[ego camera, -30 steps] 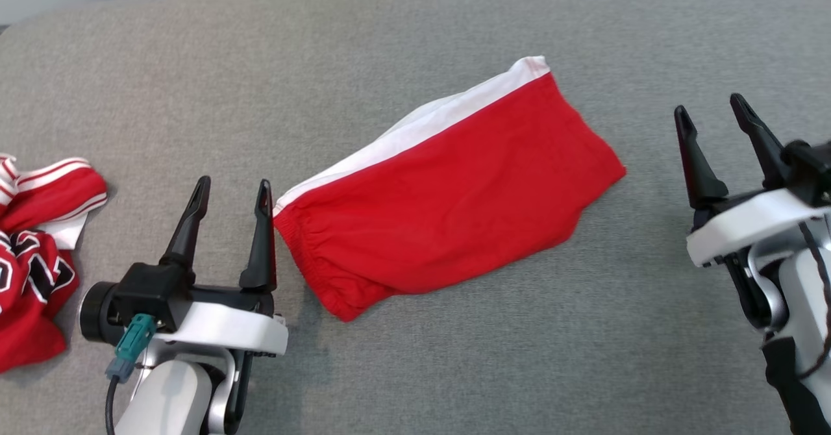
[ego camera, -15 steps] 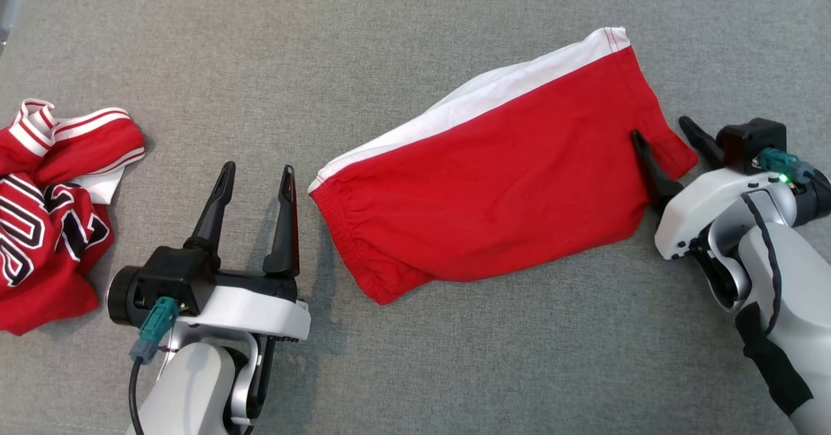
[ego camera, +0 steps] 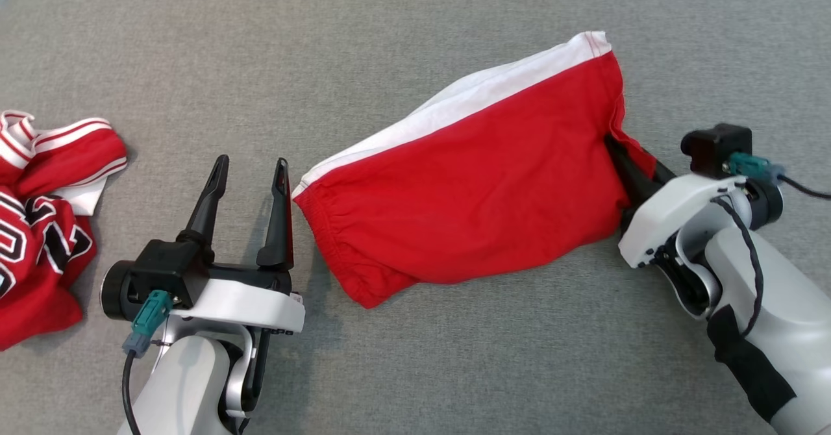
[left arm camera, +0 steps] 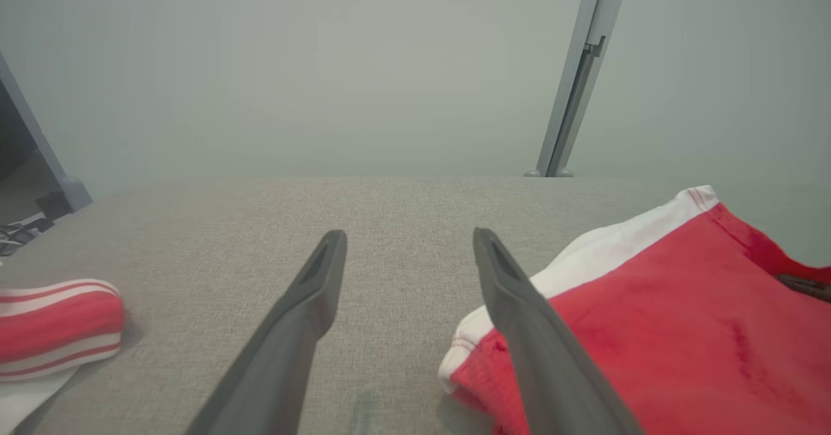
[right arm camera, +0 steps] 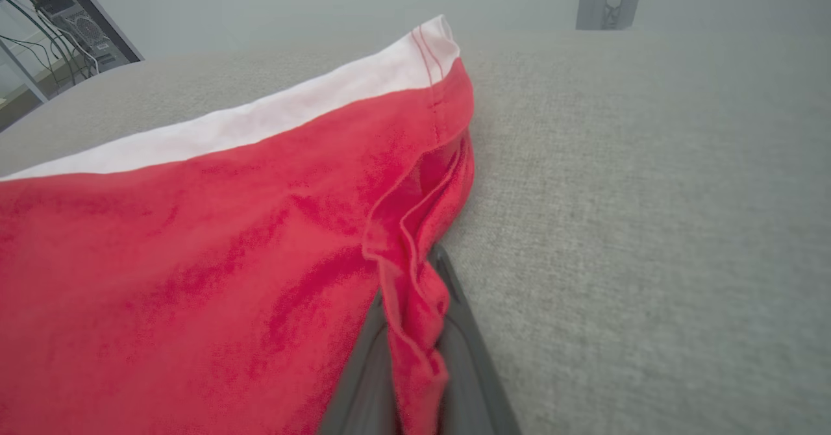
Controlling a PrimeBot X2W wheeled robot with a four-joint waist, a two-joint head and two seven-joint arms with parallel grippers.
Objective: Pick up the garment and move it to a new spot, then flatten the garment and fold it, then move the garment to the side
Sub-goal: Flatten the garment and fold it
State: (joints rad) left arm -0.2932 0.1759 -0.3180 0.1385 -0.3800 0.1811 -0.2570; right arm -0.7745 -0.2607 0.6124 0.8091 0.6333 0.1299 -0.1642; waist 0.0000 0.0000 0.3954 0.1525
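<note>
Right gripper (ego camera: 633,172): I see it clamped on the hem of the red shorts (ego camera: 467,208)
Left gripper (ego camera: 251,162): wide apart, empty, just beside them

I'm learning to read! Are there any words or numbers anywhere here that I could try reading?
Crumpled red jersey: big black letters or numbers edged in white, but they are folded up and cut off at the picture's edge, so they cannot be read.
Red and white shorts: no writing to be seen.
</note>
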